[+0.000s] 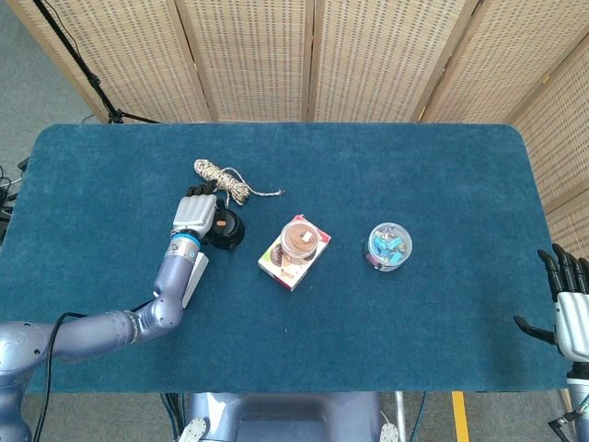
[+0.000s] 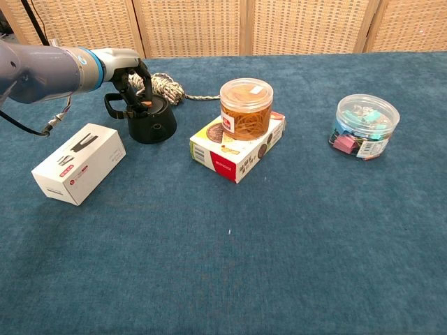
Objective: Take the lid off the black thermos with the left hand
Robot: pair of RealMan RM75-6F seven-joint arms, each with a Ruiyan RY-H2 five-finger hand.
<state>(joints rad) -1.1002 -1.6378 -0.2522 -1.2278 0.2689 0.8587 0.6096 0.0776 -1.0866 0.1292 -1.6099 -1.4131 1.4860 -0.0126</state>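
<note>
The black thermos (image 2: pixel 151 125) stands upright at the table's left, also visible in the head view as the thermos (image 1: pixel 228 230). Its lid (image 2: pixel 144 105) carries a small orange button and sits on the body. My left hand (image 2: pixel 130 78) reaches over it from the left, its dark fingers curled down around the lid's top and near side. From above, the left hand (image 1: pixel 196 214) covers the thermos's left half. My right hand (image 1: pixel 571 311) hangs off the table's right front corner, fingers spread and holding nothing.
A white box (image 2: pixel 79 162) lies just in front of the thermos under my left forearm. A coil of rope (image 2: pixel 165 87) lies behind it. To the right stands a jar of rubber bands (image 2: pixel 246 107) on a flat carton (image 2: pixel 236 150), and further right a clear tub of clips (image 2: pixel 363 125).
</note>
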